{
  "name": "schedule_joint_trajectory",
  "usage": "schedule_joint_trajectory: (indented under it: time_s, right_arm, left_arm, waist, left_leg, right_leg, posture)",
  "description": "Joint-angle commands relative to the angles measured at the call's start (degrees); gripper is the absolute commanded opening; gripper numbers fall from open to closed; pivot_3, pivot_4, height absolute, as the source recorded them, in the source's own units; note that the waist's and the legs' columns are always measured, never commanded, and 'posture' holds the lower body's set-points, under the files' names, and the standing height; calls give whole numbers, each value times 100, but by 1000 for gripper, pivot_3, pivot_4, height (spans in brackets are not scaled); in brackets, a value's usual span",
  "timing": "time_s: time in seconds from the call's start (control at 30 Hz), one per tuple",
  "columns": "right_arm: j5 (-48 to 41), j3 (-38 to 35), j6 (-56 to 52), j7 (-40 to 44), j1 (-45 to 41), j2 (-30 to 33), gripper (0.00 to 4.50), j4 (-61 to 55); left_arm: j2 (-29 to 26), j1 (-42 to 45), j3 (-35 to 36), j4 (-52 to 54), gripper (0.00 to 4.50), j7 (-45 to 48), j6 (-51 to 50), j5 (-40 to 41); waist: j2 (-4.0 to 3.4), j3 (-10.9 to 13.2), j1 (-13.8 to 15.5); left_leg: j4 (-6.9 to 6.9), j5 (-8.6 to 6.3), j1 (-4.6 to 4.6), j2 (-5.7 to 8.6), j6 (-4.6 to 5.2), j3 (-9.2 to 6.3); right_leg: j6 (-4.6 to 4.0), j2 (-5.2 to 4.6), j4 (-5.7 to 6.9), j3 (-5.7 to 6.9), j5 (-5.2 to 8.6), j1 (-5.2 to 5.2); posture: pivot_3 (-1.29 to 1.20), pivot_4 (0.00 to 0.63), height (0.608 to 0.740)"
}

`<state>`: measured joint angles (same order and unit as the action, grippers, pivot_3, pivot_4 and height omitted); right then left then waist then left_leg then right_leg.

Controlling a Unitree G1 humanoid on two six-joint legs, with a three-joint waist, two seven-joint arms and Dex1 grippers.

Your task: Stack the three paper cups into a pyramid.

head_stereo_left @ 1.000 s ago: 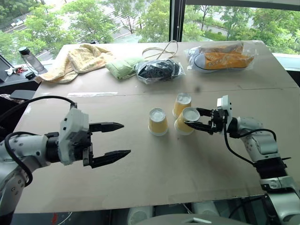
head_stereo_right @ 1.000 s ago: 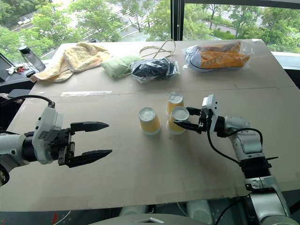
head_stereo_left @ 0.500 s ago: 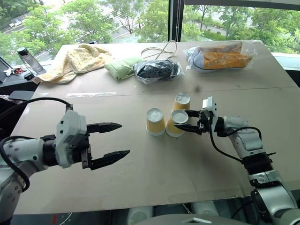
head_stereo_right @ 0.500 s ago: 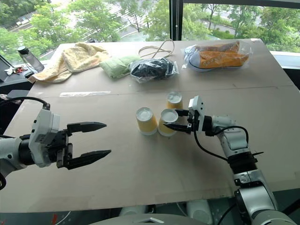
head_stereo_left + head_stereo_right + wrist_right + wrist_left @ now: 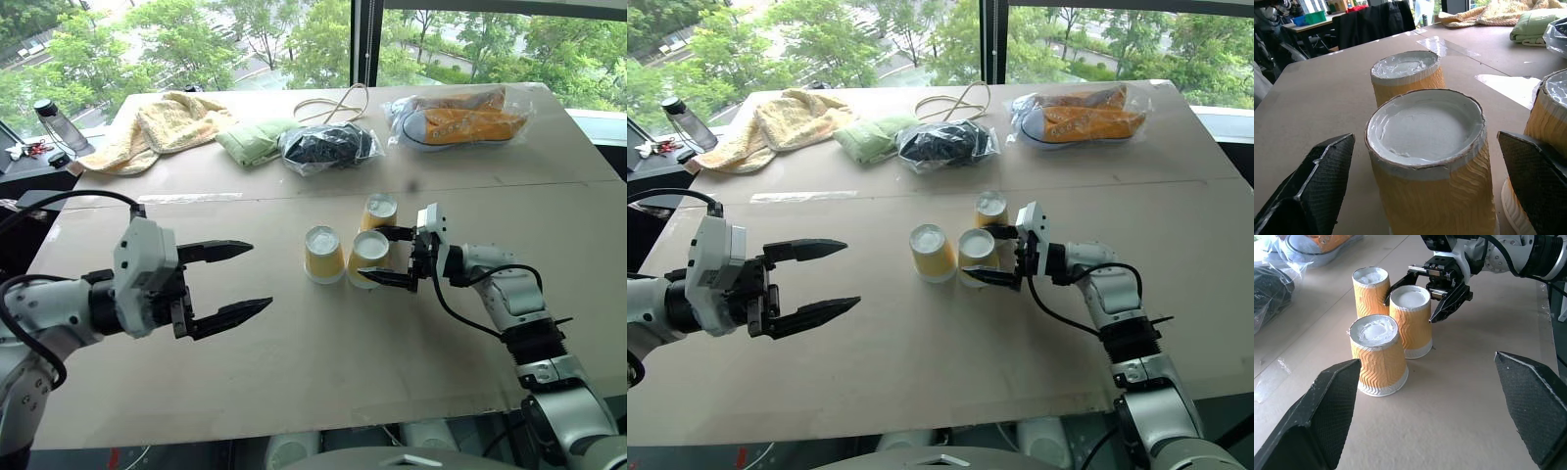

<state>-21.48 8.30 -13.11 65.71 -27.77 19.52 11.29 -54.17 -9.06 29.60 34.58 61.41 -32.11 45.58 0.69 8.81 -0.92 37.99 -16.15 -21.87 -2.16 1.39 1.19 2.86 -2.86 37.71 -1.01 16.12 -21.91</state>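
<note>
Standing upside down near the middle of the cardboard-covered table (image 5: 323,392), the three paper cups (image 5: 369,258) are grouped closely, white bases up and long axes vertical. The left cup (image 5: 324,254) and the middle cup are seen just beside each other; the far cup (image 5: 380,216) is set behind the middle one, and whether they touch cannot be told. No cup is stacked yet.

The right gripper (image 5: 389,257) is held level at the middle cup, its black fingers spread wide on either side of it, clear of its wall as the left wrist view shows. The left gripper (image 5: 238,282) is held well apart to the left, fingers wide open, nothing between them.

Bare table is left open in front of the cups and on both sides. Along the far edge lie a yellow towel (image 5: 162,122), a green cloth (image 5: 253,140), a dark bagged bundle (image 5: 328,147), a cord (image 5: 338,103) and bagged orange shoes (image 5: 460,119); their details are hard to make out.
</note>
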Motion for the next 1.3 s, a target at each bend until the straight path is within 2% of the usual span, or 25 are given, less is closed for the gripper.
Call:
schedule_joint_trajectory:
  time_s: [0.03,0.17,0.33,0.47,0.67,1.0,1.3]
  right_arm:
    - [-166,-246,53,8,68,165,4474,-473]
    - [-606,-572,-425,9,391,649,4474,-1472]
    - [-979,-1099,-788,-418,470,956,4474,-2015]
    - [-772,-1245,-714,-812,29,923,4474,-1443]
    - [-329,-873,-231,-739,-607,597,4474,-208]
    - [266,-513,706,-315,-1454,93,4474,1621]
    - [466,-485,1109,4,-1620,-59,4474,2206]
  left_arm:
    - [44,93,63,-6,4500,-60,164,-46]
    - [130,196,187,4,4500,-209,168,47]
    - [220,394,201,35,4500,-422,139,149]
    - [232,542,76,-19,4500,-476,121,159]
    - [204,662,-33,-96,4500,-429,143,156]
    - [190,462,336,55,4500,-580,-39,232]
    - [253,461,395,134,4500,-935,-99,332]
  waist:
    - [0,0,2]
    - [-4,4,31]
    - [-2,4,6]
    - [-2,4,-9]
    - [-1,5,-4]
    - [-2,7,-10]
    - [-2,7,-11]
  left_leg:
    - [0,0,0,0,0,0]
    - [-1,0,-13,2,0,-6]
    - [-1,0,-12,3,1,-2]
    - [-1,0,-5,2,1,3]
    - [-1,0,-12,2,0,5]
    - [-2,1,-13,1,-1,8]
    - [-2,2,-13,1,-4,8]
  right_leg:
    - [0,0,0,0,0,0]
    - [1,-9,-5,8,0,-7]
    - [1,-19,-3,5,-1,-8]
    - [1,-6,6,-1,-1,-8]
    - [1,4,2,-3,-1,-15]
    - [2,4,4,-6,-1,-19]
    - [2,-3,5,-5,-1,-19]
  posture:
    - [0,150,740]
    - [0,150,740]
    - [0,150,740]
    - [0,150,740]
    - [0,150,740]
    - [0,150,740]
    - [0,150,740]
